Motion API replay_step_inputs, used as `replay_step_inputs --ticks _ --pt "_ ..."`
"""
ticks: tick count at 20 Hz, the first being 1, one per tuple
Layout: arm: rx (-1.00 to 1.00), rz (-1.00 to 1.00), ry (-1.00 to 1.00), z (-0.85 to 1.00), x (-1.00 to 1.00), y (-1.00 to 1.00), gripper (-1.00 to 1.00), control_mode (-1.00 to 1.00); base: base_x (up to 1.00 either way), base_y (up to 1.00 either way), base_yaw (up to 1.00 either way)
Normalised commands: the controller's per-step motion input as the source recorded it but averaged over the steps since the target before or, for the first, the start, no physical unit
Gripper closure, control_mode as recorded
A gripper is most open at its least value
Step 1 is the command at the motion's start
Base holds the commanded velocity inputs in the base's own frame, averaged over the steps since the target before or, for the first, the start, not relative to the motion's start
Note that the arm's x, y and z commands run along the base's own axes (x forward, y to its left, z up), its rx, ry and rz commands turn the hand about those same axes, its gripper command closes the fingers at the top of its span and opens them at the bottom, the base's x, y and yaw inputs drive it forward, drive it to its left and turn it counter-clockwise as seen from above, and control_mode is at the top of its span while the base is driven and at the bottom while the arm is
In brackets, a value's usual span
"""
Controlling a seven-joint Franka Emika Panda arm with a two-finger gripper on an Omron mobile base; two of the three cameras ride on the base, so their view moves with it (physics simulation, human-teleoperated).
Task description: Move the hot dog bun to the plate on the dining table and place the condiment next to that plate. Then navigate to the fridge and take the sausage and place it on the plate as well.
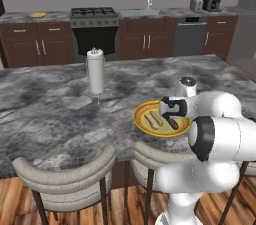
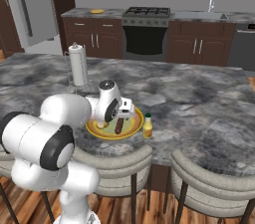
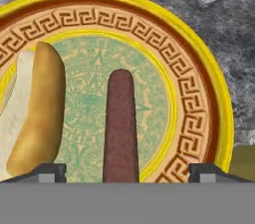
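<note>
Jaws spread wide, gripping nothing, just above brown sausage (image 3: 121,126) lying between them on yellow patterned plate (image 3: 199,93); tan bun (image 3: 37,118) alongside. Right base view adds yellow condiment bottle (image 2: 148,126) beside plate on grey marble worktop (image 2: 199,103).

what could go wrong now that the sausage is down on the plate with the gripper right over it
1. The open gripper straddles the sausage, fingertips close on either side; a tilted lift could nudge it or roll it into the hot dog bun.
2. The condiment bottle stands upright just off the plate rim, near the table edge; a sideways swing of the arm could topple it.
</note>
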Motion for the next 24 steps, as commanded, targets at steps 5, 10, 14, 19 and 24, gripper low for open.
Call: replay_step_inputs --ticks 5,10,14,19,24 --pt "0.00 0.00 -0.16 1.00 -0.91 0.00 -1.00 -1.00 0.00 0.00 0.00" --pt "0.00 0.00 -0.02 1.00 -1.00 0.03 -1.00 -1.00 0.00 0.00 0.00" --pt "0.00 0.00 0.09 0.90 -1.00 0.14 -1.00 -1.00 0.00 0.00 0.00" --pt "0.06 0.00 0.26 0.61 -0.99 0.38 -1.00 -1.00 0.00 0.00 0.00" --pt "0.08 0.00 0.33 0.39 -0.80 0.59 -1.00 -1.00 0.00 0.00 0.00"
